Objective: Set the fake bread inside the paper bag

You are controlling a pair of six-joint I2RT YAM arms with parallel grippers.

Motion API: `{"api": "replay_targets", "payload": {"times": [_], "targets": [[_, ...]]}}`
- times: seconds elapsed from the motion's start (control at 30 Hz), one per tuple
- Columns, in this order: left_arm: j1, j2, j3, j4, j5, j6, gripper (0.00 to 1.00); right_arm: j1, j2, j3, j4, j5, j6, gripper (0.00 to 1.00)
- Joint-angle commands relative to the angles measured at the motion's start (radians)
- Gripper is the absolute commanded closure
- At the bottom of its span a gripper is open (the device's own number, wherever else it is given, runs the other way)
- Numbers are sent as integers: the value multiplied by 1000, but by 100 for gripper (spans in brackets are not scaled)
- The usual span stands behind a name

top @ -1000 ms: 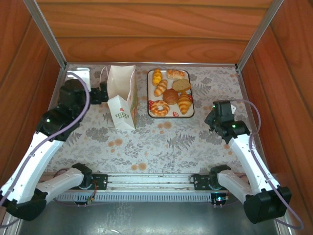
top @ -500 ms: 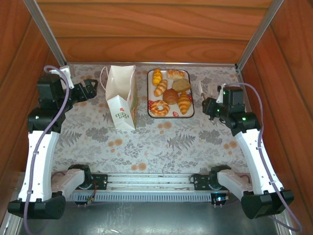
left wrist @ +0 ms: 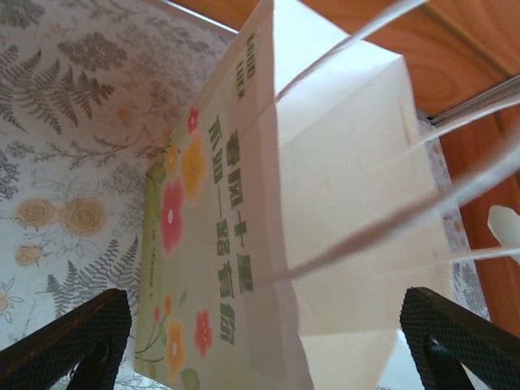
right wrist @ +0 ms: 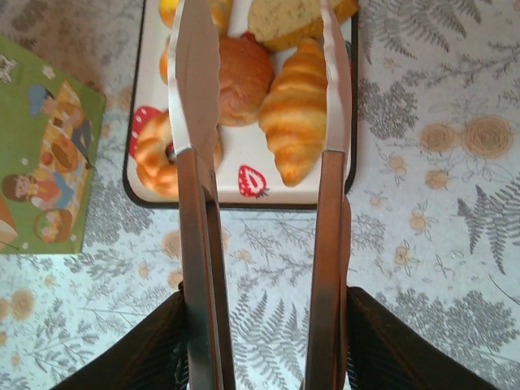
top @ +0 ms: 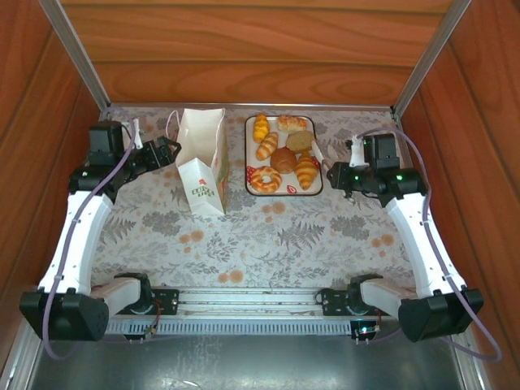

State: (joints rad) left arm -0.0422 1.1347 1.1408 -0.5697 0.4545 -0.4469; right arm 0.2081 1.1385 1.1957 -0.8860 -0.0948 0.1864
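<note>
— Wood walls [top: 244,49] close the table on three sides, and a flowered cloth [top: 244,240] covers it. What is at the far left?

— The left gripper [top: 168,151]. It points right, toward the bag [top: 203,158], and is just beside its left side. On the left wrist view the fingers [left wrist: 69,341] are spread wide. The side of the bag, with printed flowers and green letters, lies between them. If they touch the paper, I cannot tell.

— How does the bag stand?

— Upright, at the far left-middle of the table, with a green logo on its near face. Its white cord handles [left wrist: 366,236] cross the wrist view.

— And the bread?

— The bread [top: 283,159] lies on the tray [top: 247,154], just right of the bag. On the near side are the donut [right wrist: 154,154] at the left and a croissant [right wrist: 296,114] at the right. The bun [right wrist: 244,77] is between them, a little farther, and the toast [right wrist: 288,20] is behind the croissant.

— What is right of the tray?

— The tongs [top: 317,152], held by the right gripper [top: 335,174]. Its fingers press on the two arms from outside, and the blades are apart. On the right wrist view the left blade is over the donut and the edge of the bun. The right blade runs along the right side of the croissant. If a blade touches the bread, I cannot tell.
</note>
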Motion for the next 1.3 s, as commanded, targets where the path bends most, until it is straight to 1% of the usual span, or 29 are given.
{"api": "replay_targets", "payload": {"times": [0.0, 0.13, 0.23, 0.33, 0.53, 0.7, 0.87, 1.1, 1.2, 1.27], "targets": [[-3, 34, -7, 65, 25, -33, 12, 3, 16, 37, -73, 23, -41, 49], [-4, 61, -17, 104, 0, -69, 15, 17, 34, 18, -81, 23, -27, 49], [-5, 76, -26, 144, 13, -95, 22, 32, 51, -4, -69, 39, -18, 49], [-5, 82, -32, 153, -3, -104, 30, 52, 71, -23, -59, 69, -9, 50], [-5, 74, -48, 169, -10, -117, 49, 91, 111, -60, -44, 95, 7, 49], [-10, 63, -54, 176, -7, -128, 71, 116, 148, -68, -48, 129, 17, 48], [-11, 49, -62, 180, -8, -128, 88, 141, 181, -73, -41, 145, 27, 47], [-14, 31, -64, 180, -1, -133, 100, 164, 218, -71, -18, 177, 44, 44], [-20, 12, -68, 179, -11, -130, 100, 169, 232, -72, -9, 188, 47, 43], [-32, -8, -68, 173, -49, -121, 100, 172, 242, -73, 0, 196, 49, 42]]}}
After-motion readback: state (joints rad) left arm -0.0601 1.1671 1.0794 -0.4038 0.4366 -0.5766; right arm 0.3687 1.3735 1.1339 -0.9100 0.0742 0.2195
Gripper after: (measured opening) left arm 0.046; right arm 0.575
